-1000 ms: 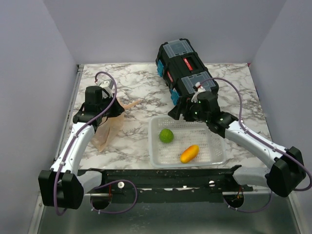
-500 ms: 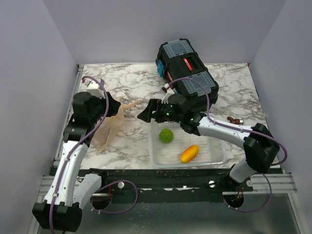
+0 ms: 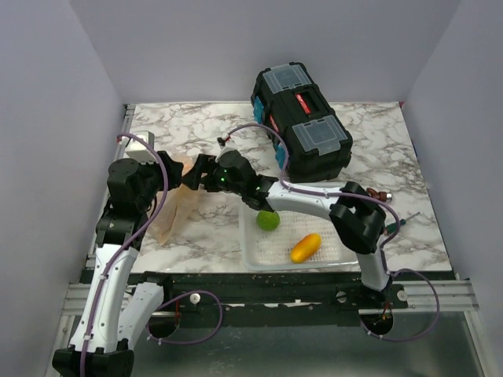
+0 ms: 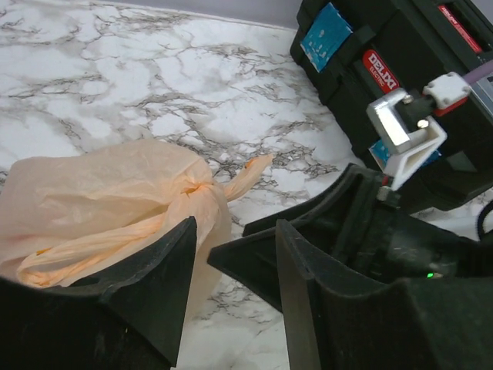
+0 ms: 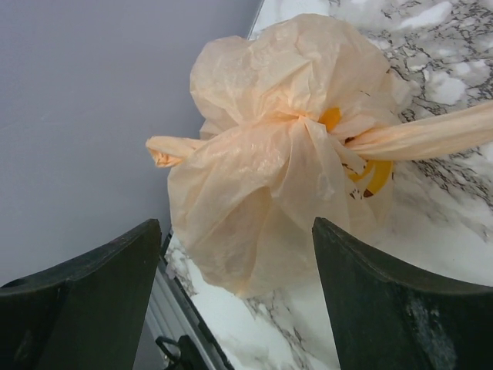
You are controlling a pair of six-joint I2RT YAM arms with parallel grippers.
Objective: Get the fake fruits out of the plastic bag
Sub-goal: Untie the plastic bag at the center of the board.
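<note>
Starting on the left: my left gripper (image 4: 233, 231) is out by the left edge of the marble table (image 3: 204, 129), roughly midway between the near and far edges, and it points to the right. Its jaws are apart with nothing pinched in them. The jaws sit up above the plastic bag (image 3: 174, 216).

The bag is a crinkly peach thing lying close to that left edge, just in front of both my grippers. It's tied shut with a knot (image 4: 202, 189), and one handle (image 4: 250, 169) pokes out from the knot toward the far right. From my right wrist view a yellow fruit (image 5: 375, 176) shows through the thin plastic just beside the knot, so that one is inside the bag. The other fruits I can't make out.

My right arm reaches all the way across the table, and the right gripper (image 5: 235, 230) faces the bag head on from the other side, nearly nose to nose with the left one. Those jaws are spread wide, the bunched top of the bag sits in the gap ahead of them, and they're holding nothing.

Further right, a white basket (image 3: 334, 224) sits by the near edge with a green ball (image 3: 268, 220) and an orange fruit (image 3: 305, 247) in it, well apart from each other. Behind it, toward the far edge, is a black toolbox (image 3: 302, 118) lying at an angle.
</note>
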